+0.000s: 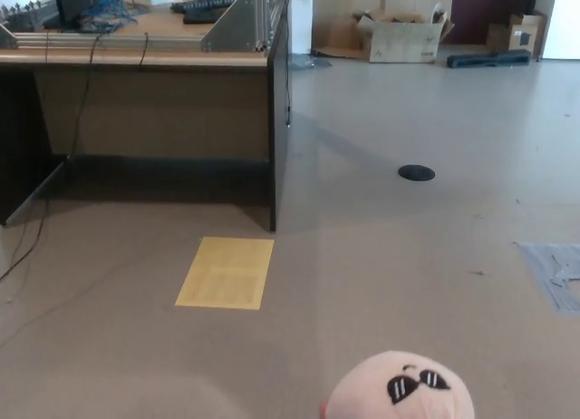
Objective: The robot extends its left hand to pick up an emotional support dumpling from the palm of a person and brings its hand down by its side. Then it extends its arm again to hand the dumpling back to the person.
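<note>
dumpling (400,388) sits at the bottom edge of my feed, its lower half cut off, so i can't see what holds it up. neither robot hand shows, so their state is unknown to me. far beyond the dumpling, an open cardboard box (399,35) stands by the wall, contents unreadable. the dumpling is pale pink, round, with black sunglasses stitched on.

No part of the robot's body shows: neither robot hand is in view, nor either arm. Of the person, at most a small reddish bit (323,408) shows at the bottom edge of the frame, against the dumpling's (400,388) left side; it is too small to tell what it is.
</note>
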### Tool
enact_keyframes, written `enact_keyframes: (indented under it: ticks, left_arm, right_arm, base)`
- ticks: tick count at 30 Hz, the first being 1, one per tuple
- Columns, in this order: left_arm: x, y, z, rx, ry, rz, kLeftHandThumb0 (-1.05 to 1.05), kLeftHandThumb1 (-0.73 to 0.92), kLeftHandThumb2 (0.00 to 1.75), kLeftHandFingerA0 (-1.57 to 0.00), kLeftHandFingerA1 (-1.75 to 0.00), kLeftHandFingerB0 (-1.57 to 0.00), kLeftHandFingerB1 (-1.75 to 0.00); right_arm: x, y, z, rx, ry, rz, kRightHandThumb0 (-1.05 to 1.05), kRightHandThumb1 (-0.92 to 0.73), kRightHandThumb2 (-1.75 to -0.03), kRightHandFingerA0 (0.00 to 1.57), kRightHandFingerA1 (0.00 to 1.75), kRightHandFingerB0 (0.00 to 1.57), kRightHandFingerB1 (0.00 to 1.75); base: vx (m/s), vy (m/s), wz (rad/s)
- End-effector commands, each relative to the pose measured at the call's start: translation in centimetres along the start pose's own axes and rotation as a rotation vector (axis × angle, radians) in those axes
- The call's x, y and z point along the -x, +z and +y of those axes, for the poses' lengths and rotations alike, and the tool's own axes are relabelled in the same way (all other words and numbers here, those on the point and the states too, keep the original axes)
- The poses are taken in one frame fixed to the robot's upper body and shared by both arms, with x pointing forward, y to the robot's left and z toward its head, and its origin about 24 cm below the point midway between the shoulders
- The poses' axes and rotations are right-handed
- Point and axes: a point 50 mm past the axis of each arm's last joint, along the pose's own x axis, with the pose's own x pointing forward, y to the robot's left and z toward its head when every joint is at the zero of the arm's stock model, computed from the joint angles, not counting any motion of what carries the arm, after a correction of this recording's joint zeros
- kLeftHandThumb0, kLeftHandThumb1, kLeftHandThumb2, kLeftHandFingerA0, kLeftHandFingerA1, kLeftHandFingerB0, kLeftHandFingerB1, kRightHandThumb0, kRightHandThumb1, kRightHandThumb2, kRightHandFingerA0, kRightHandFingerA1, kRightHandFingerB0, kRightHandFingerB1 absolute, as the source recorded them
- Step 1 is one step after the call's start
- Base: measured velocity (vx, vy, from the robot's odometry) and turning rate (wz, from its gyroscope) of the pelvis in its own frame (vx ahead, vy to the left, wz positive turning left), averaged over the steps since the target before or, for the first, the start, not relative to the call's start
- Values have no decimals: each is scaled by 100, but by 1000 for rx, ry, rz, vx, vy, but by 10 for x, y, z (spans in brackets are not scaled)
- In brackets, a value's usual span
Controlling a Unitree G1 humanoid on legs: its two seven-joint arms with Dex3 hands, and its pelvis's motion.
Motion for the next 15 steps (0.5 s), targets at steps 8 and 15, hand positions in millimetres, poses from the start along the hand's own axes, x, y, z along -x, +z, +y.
enact_keyframes:
  ticks: [8,15]
  left_arm:
    - [15,133,0,267,-327,-382,-9,57,56,-67,-54,-55,-40]
    - [64,279,-63,-58,-532,-749,-30,43,60,-76,-51,-70,-46]
  right_arm:
    - [-6,31,-11,54,-90,-240,-31,-61,-59,81,57,58,45]
    - [-10,37,-15,53,-101,-258,-31,-61,-59,81,57,58,46]
  base:
    - [0,0,0]
    - [0,0,0]
